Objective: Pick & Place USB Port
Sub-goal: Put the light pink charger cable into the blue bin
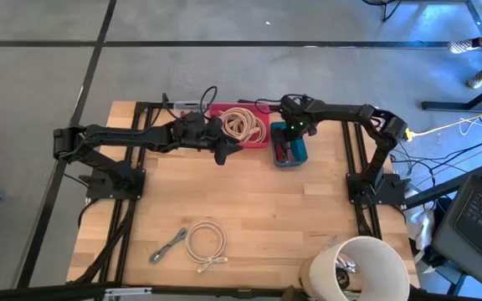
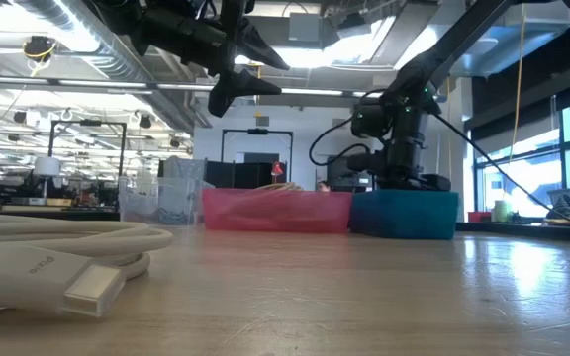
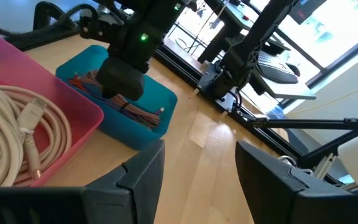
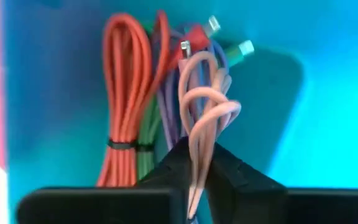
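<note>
A blue bin (image 1: pixel 291 155) at the table's far middle holds bundled orange, green and purple cables (image 4: pixel 135 99). My right gripper (image 4: pixel 196 152) points down into this bin (image 2: pixel 404 215) and is shut on a pink cable (image 4: pixel 201 106). A pink bin (image 1: pixel 239 125) to its left holds a coiled beige cable (image 3: pixel 17 124). My left gripper (image 1: pixel 223 155) hangs open and empty in the air by the pink bin's near left corner, its fingers (image 3: pixel 142 174) aimed toward the blue bin (image 3: pixel 135 106). A white coiled USB cable (image 1: pixel 206 244) lies on the table's near part. My right gripper pinches the pink cable's looped strands (image 4: pixel 197 140) between its two fingertips. The fingers come from above, pointing down into the blue bin. The cable's loops stand out beyond the fingertips over the other bundles; whether they rest on them I cannot tell.
A grey cable (image 1: pixel 167 247) lies beside the white one, which fills the low view's foreground (image 2: pixel 57 259). A clear bin (image 2: pixel 161 203) stands left of the pink bin (image 2: pixel 275 210). A large white cylinder (image 1: pixel 362 267) sits at the near right corner. Bare wood lies in the table's middle.
</note>
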